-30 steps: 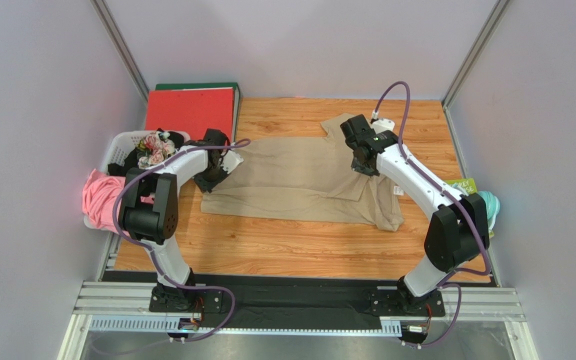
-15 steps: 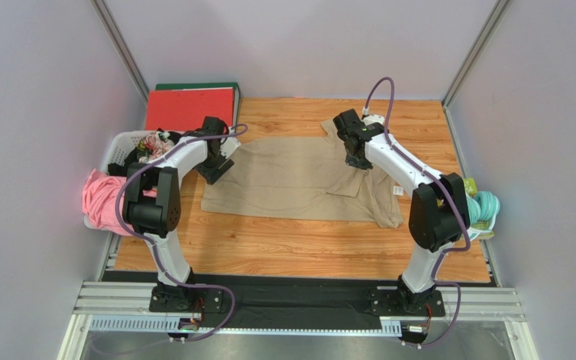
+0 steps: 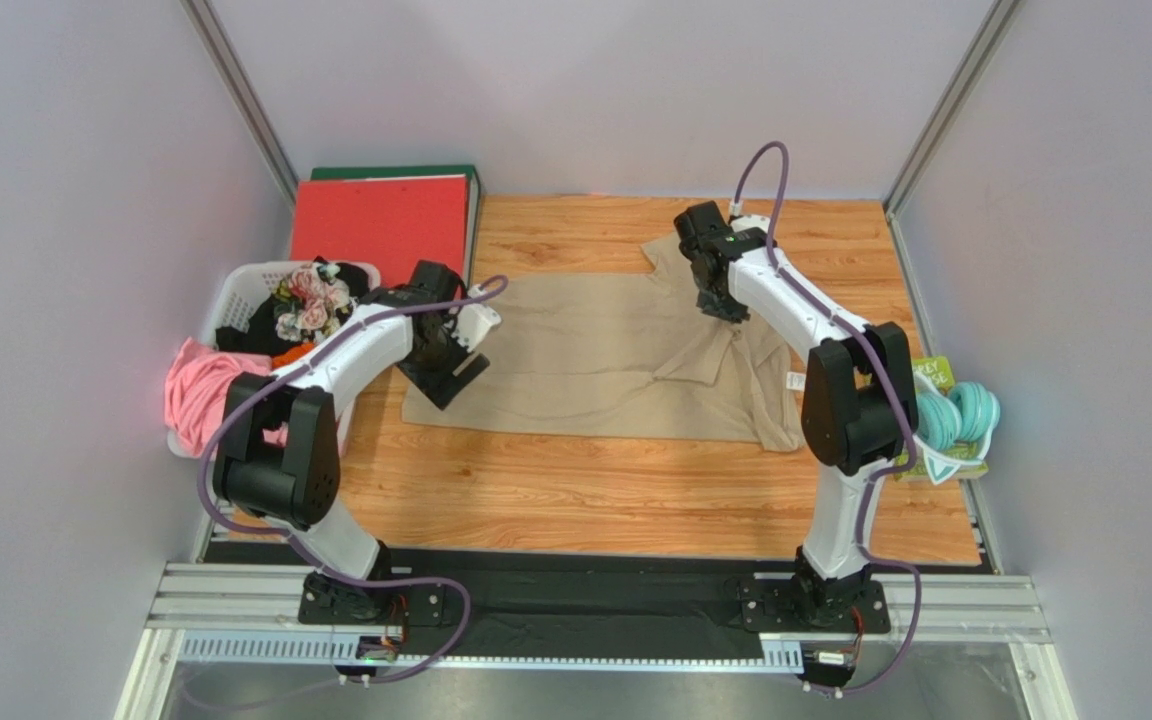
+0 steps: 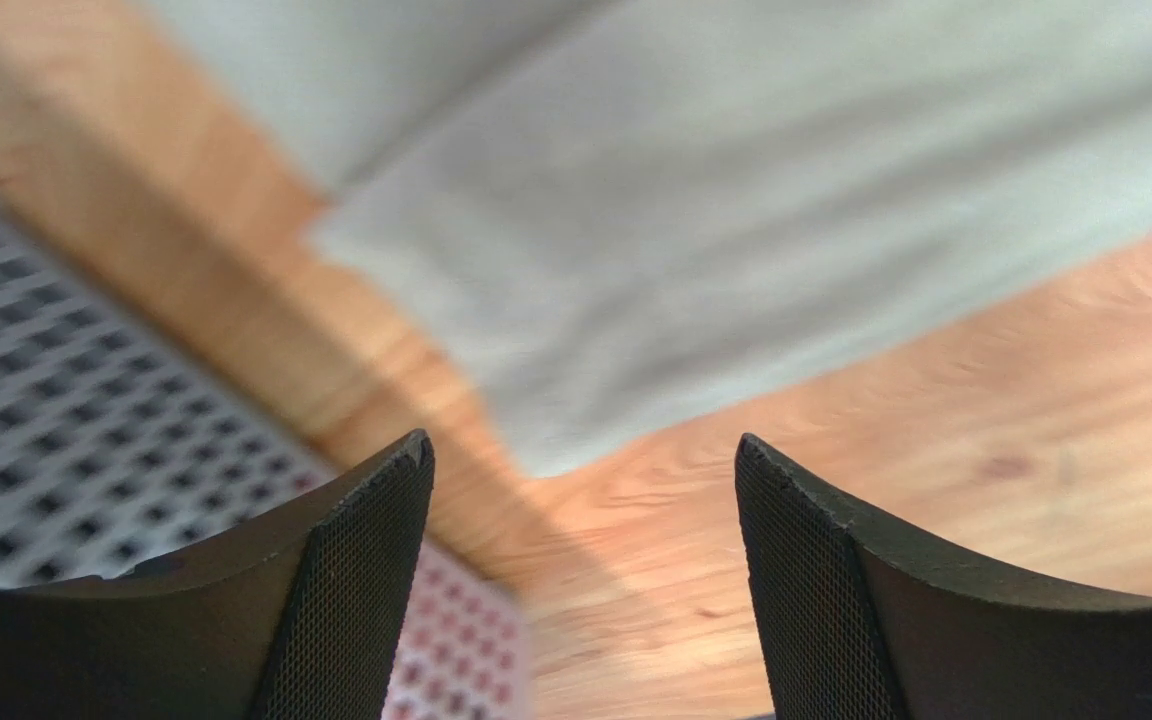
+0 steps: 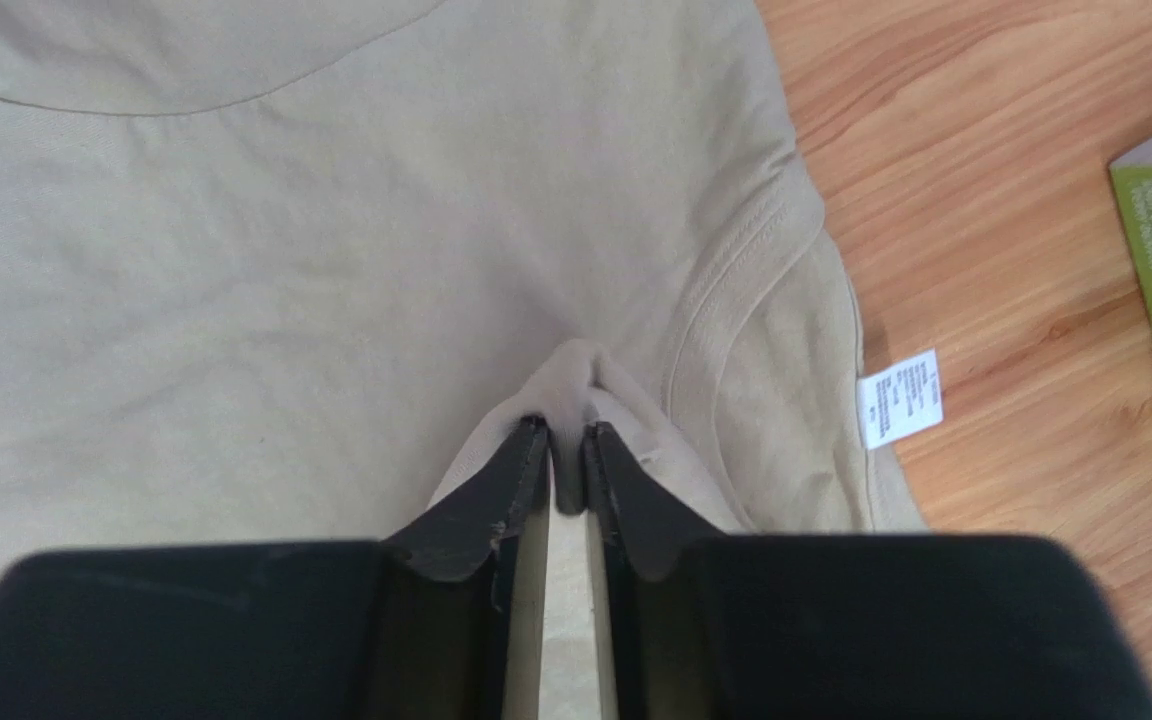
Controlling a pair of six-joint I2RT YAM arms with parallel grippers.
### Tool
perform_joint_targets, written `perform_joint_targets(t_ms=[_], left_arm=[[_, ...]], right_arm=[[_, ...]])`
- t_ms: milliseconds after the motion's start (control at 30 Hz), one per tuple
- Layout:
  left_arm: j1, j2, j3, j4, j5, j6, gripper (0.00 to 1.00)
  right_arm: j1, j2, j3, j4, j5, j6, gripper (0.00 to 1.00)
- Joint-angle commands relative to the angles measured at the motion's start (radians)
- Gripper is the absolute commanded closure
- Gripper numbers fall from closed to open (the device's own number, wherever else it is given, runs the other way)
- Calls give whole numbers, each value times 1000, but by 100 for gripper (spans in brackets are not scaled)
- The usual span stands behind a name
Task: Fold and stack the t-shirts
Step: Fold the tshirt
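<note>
Left pincer (image 4: 582, 450) stood wide above the t-shirt (image 3: 597, 360) edge at nine o'clock; right pincer (image 5: 567, 435), narrow, pinched a fold at two o'clock.

**Robotics laboratory test cell.** Plain pale walls (image 3: 71, 225) set in metal corner posts (image 3: 241, 90) enclose a wood-grain counter (image 3: 597, 495). Two white-and-black robot arms, the left arm (image 3: 349, 342) and the right arm (image 3: 823, 323), trail purple cables (image 3: 767, 149) and are bolted to an aluminium rail (image 3: 222, 600) along the counter's near edge. The household goods, a tan t-shirt (image 3: 597, 353), a white basket (image 3: 232, 300) of clothes and a red binder (image 3: 379, 222), sit inside this bare rig enclosure, not a furnished room.
</note>
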Motion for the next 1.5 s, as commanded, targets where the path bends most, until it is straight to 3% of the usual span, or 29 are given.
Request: perform_joint_targets(t_ms=[0,67,100,200,333,433,633,833,1067,1467], left_arm=[[-69,-3,-56,-30,111,-33,21],[-71,26,-64,-11,139,-31,22],[-71,38,-65,-2,133,-27,23],[-68,107,-65,39,78,-10,25],[-51,153,-65,81,29,10,27],[-23,178,-47,104,9,22,28],[4,225,31,76,-20,35,30],[4,137,88,-52,128,6,33],[4,25,129,-152,303,1,33],[29,236,67,93,64,-56,36]], right_arm=[[-10,62,88,10,5,-30,77],[-11,80,118,-13,6,-28,62],[-13,94,129,-19,23,-30,46],[-31,119,201,-77,59,-37,31],[-62,59,232,-148,34,-27,35],[-48,-57,120,-145,-48,5,42],[38,-304,-251,-85,-168,91,44],[93,-447,-424,-78,-242,137,44],[98,-435,-466,-53,-259,144,46],[99,-374,-515,4,-285,163,50]])
